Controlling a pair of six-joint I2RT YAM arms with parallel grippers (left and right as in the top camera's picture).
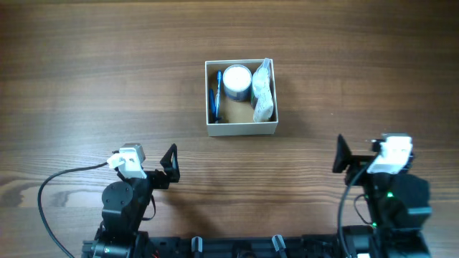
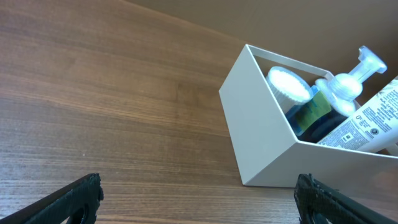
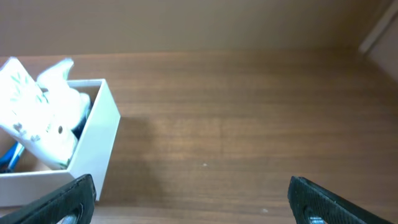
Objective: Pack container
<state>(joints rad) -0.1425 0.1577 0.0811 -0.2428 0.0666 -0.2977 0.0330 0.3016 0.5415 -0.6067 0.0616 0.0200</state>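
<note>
My left gripper point(image 2: 199, 202) and right gripper point(image 3: 186, 199) hang spread wide and empty, both on the near side of the container point(image 1: 241, 129). Its pump bottle point(image 1: 263, 91) pokes above the rim. A careless reach could topple the bottle or shove the box.

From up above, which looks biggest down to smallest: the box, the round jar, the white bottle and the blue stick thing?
1. the box, biggest by far.
2. the white bottle and the round jar: too alike to rank. One is long, one is wide.
3. the blue stick thing, thinnest.
</note>
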